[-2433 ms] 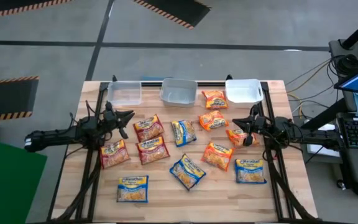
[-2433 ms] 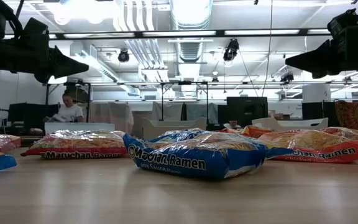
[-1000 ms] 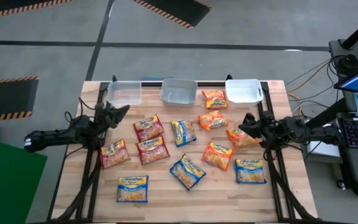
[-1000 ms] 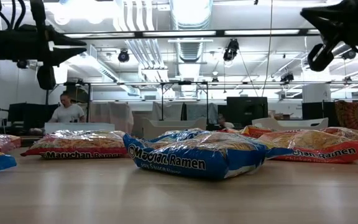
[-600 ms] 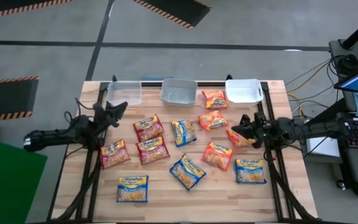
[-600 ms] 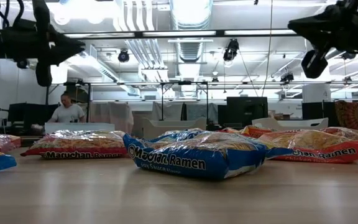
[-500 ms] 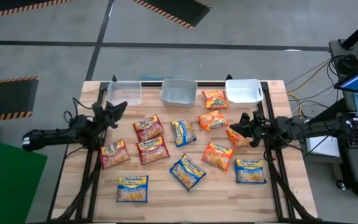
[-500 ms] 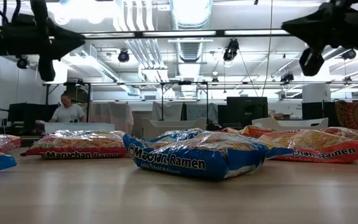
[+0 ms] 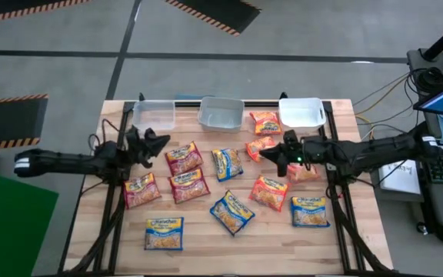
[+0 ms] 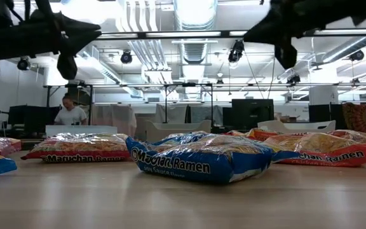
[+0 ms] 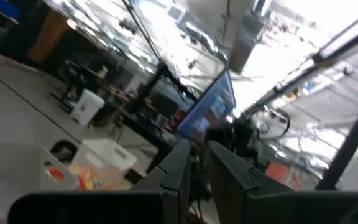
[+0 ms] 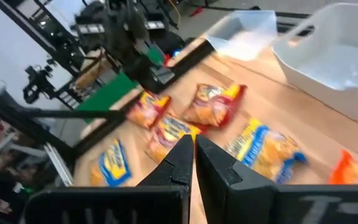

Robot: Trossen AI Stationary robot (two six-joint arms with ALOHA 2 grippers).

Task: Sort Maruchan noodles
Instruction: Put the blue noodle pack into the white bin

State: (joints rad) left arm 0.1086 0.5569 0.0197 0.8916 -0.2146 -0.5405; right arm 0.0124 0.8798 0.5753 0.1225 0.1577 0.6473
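Observation:
Maruchan noodle packets lie flat, scattered over the wooden table: orange ones, red ones, blue ones. A blue packet lies nearest in the low view. My left gripper hovers shut near the red packets, high above the table. My right gripper hovers shut by an orange packet, also well above the table. The wrist views show both pairs of fingers drawn together with nothing between them.
Three plastic bins stand in a row along the far edge. Bare wood shows along the near edge. A person sits far off in the room behind the table.
My right gripper has swung toward the table's left, from over the rightmost orange packet to above the orange packets near the middle. My left gripper has shifted a little toward the right and the red packets. No packet has moved.

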